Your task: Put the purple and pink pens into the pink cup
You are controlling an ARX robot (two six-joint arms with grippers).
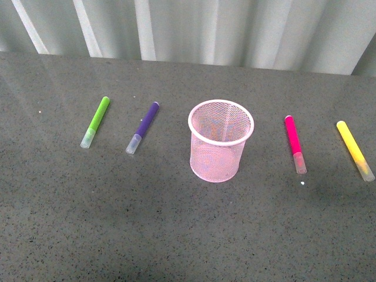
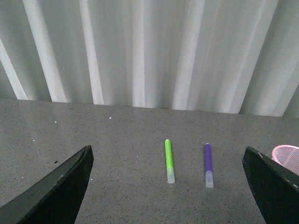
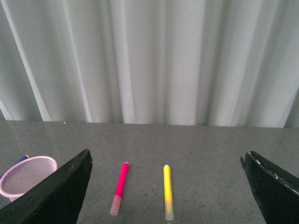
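Observation:
The pink cup stands upright and empty at the table's middle. The purple pen lies flat left of it, pale cap toward me. The pink pen lies flat right of the cup. Neither arm shows in the front view. In the left wrist view my left gripper is open, well back from the purple pen, with the cup's rim at the edge. In the right wrist view my right gripper is open, back from the pink pen, the cup off to one side.
A lime-green marker lies left of the purple pen, also seen as the green marker. A yellow marker lies far right, near the front view's edge; the yellow marker sits beside the pink pen. A pleated white curtain backs the grey table.

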